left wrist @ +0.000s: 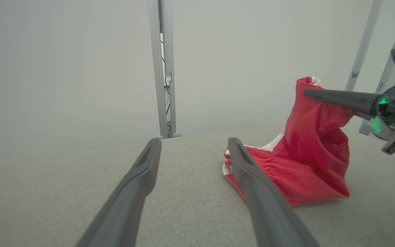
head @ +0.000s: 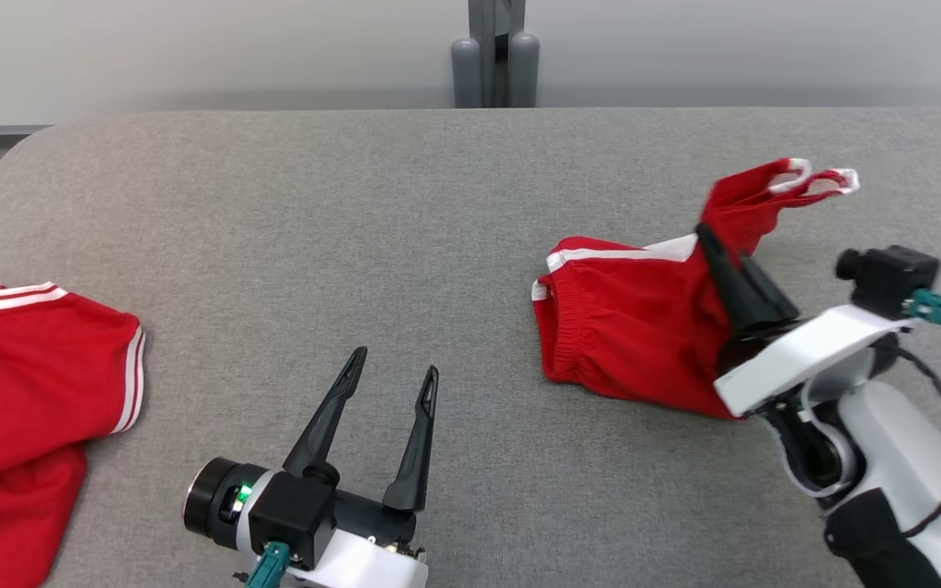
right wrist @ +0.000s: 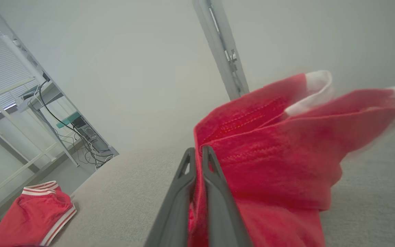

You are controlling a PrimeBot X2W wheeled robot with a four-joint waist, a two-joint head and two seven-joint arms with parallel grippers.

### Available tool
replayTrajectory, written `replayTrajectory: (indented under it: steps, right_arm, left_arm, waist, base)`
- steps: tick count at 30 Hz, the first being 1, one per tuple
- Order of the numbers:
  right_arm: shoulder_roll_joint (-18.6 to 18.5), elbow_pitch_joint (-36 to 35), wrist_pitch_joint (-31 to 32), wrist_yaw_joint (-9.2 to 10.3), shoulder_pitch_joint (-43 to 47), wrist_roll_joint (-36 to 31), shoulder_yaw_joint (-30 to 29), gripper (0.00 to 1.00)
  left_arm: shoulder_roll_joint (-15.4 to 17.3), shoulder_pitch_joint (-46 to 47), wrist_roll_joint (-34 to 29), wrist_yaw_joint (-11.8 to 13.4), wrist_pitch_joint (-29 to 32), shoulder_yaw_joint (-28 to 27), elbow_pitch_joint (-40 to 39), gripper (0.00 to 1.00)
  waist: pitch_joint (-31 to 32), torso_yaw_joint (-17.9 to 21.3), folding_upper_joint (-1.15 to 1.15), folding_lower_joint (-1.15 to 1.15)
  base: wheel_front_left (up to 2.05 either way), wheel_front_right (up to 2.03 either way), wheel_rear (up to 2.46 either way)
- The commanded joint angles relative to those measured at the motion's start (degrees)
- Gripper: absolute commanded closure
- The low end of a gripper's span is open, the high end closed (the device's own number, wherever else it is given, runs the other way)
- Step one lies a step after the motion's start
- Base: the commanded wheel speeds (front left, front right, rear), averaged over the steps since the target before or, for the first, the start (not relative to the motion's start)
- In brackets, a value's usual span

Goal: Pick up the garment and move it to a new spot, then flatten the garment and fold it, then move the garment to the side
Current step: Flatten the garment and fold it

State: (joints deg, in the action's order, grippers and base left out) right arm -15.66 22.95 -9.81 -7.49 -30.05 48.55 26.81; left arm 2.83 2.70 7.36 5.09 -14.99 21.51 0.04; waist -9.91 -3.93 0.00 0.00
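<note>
The head camera looks down on the grey fabric worktop (head: 274,204), while both low wrist cameras face across it, sharing the crumpled red garment (left wrist: 307,164).

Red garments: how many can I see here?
2. The red shorts lie on the right of the table, one part pinched and lifted by the right gripper. The red shirt lies at the left edge, partly out of frame.

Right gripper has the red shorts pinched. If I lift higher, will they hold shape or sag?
Probably floppy: the red shorts drape from the right gripper, with the waistband end lying on the table. Likely light, since a thin pinch of cloth holds the raised part. The trailing end may drag on the table's textured grey cover rather than slide.
</note>
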Motion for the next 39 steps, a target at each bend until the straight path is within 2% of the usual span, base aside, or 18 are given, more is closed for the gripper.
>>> replayTrajectory:
  steps: [1,10,26,27,28,29,30,33,35,39]
  right_arm:
    - [0.41,-0.21,1.0,0.0,-0.64,-0.96,0.61,1.0]
    - [3.41,1.58,7.6,0.0,-0.96,-5.19,5.27,1.0]
    - [5.46,5.62,10.24,0.0,-1.63,-7.09,7.92,1.0]
    - [5.54,5.73,10.22,0.0,-1.44,-7.01,8.07,0.95]
    - [5.58,5.77,10.21,0.0,-1.27,-6.98,8.18,0.78]
    - [5.56,5.85,10.01,0.0,-1.12,-7.06,8.16,0.53]
    - [5.51,5.8,9.36,0.0,-1.02,-7.34,7.84,0.0]
    - [5.95,3.85,7.71,0.0,0.05,-5.57,6.78,0.0]
    - [4.91,1.75,5.99,0.0,0.66,-4.5,5.1,0.0]
    - [2.72,-0.61,2.52,0.0,2.47,-7.29,1.72,0.0]
  left_arm:
    - [0.17,-0.13,0.38,-0.3,-0.21,-0.01,0.06,0.0]
    - [0.16,0.52,0.99,0.28,-0.21,0.51,-0.3,0.0]
    - [0.16,0.98,1.69,0.76,-0.21,1.28,0.0,0.0]
    - [0.16,0.95,1.72,0.75,-0.21,1.26,0.07,0.0]
    - [0.16,0.95,1.72,0.75,-0.21,1.23,0.13,0.0]
    - [0.16,0.94,1.7,0.74,-0.21,1.22,0.19,0.0]
    - [0.16,0.92,1.65,0.77,-0.21,1.2,0.27,0.0]
    - [0.16,0.59,1.54,0.87,-0.21,1.07,0.48,0.0]
    - [0.17,0.17,1.48,0.93,-0.21,0.84,0.64,0.0]
    - [0.16,-0.84,1.36,1.2,-0.21,-0.3,0.45,0.0]
  waist:
    - [-0.07,-0.43,0.0,0.0]
    - [-1.04,-3.38,0.0,0.0]
    - [-1.43,-4.71,0.0,0.0]
    - [-1.38,-4.64,0.0,0.0]
    - [-1.3,-4.57,0.0,0.0]
    - [-1.2,-4.47,0.0,0.0]
    - [-1.08,-4.36,0.0,0.0]
    - [-0.54,-3.89,0.0,0.0]
    - [-0.09,-3.41,0.0,0.0]
    - [0.9,-1.53,0.0,0.0]
  base:
    - [0.0,0.0,0.0]
    - [0.0,0.0,0.0]
    - [0.0,0.0,0.0]
    - [0.0,0.0,0.0]
    - [0.0,0.0,0.0]
    - [0.0,0.0,0.0]
    - [0.0,0.0,0.0]
    - [0.0,0.0,0.0]
    - [0.0,0.0,0.0]
    - [0.0,0.0,0.0]
